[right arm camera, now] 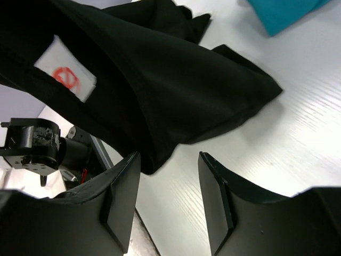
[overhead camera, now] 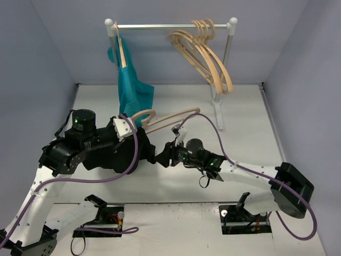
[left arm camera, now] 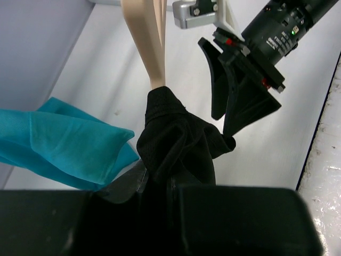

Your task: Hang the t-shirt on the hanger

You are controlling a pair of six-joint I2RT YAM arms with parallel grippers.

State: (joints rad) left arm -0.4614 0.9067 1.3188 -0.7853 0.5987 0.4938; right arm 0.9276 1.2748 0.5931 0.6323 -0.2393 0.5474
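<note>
Just in front of a metal clothes rail (overhead camera: 170,25) on white posts, over a white table (overhead camera: 245,117), two robot arms meet around a plain black cloth t-shirt (left arm camera: 176,138). From where I stand, the left gripper (left arm camera: 160,186) is clamped on a bunched fold of the t-shirt. It holds that part raised while a lower corner of the cloth lies on the table.

A pale beige wooden hanger (overhead camera: 170,116) with curved arms sits between the t-shirt and the rail. One end is pushed into the bunched black cloth and the rest juts out bare towards the rail's right post. I cannot tell whether the left fingers pinch the wood as well.

The right gripper (right arm camera: 168,200) faces the t-shirt from the side nearer the rail's right post. Its fingers are spread with nothing between them, and a loose edge of black cloth hangs just beside one fingertip. A small white label (right arm camera: 64,77) with a red mark shows on the fabric.

A teal garment (overhead camera: 130,90) hangs from the rail's left end, its hem down by the table close to the t-shirt. Several spare beige hangers (overhead camera: 208,53) hang bunched near the rail's right end.
</note>
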